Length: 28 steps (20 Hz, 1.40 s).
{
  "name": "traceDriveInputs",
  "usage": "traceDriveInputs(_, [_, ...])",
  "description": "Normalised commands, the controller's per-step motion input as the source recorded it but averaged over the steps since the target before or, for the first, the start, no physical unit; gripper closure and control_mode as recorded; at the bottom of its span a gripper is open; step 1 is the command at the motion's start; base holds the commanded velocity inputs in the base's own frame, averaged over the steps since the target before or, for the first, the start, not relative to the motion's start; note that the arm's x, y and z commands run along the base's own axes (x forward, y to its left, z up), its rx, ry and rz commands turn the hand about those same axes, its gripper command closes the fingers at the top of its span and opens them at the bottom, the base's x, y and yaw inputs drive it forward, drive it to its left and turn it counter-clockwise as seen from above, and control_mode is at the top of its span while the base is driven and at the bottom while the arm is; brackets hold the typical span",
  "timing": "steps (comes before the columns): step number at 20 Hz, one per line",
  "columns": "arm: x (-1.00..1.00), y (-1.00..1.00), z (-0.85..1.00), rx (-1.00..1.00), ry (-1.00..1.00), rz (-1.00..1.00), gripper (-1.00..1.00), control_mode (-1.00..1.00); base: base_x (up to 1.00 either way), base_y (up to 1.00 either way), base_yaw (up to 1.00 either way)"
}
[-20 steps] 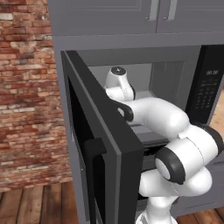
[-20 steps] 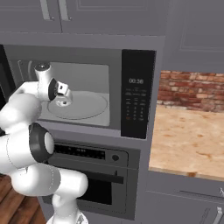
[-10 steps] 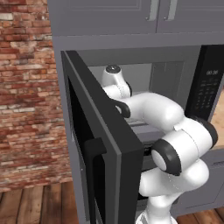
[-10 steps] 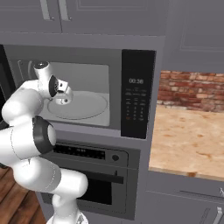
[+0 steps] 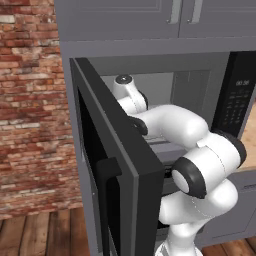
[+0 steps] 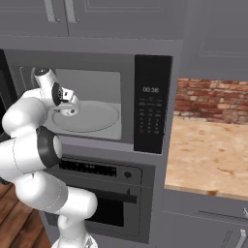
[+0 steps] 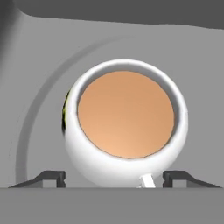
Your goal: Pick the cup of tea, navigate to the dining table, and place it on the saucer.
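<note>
Reaching into the open grey microwave, the tool spreads its tips either side of the rounded white mug of tea on the turntable, apparently to close on it.

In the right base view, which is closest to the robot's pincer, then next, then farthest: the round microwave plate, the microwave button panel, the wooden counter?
1. Round microwave plate, just below and right of the pincer.
2. Microwave button panel, farther right.
3. Wooden counter, far right.
</note>
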Motion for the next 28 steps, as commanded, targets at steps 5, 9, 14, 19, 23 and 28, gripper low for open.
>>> traceDriveInputs(5, [0.00,0.00,-0.05,0.00,0.00,-0.02,1.00,-1.00,0.00,0.00,0.00])
traceDriveInputs(9, [0.00,0.00,0.00,0.00,0.00,0.00,1.00,-1.00,0.00,0.00,0.00])
traceDriveInputs(14, [-0.14,0.00,0.00,0.00,0.00,-0.01,1.00,-1.00,0.00,0.00,0.00])
traceDriveInputs(19, [-0.36,0.00,0.00,0.00,0.00,-0.06,1.00,-1.00,0.00,0.00,0.00])
traceDriveInputs(23, [-0.32,0.00,0.00,0.00,0.00,-0.08,1.00,-1.00,0.00,0.00,0.00])
traceDriveInputs(28, [-0.01,-0.01,0.00,0.00,0.00,-0.05,1.00,-1.00,0.00,0.00,0.00])
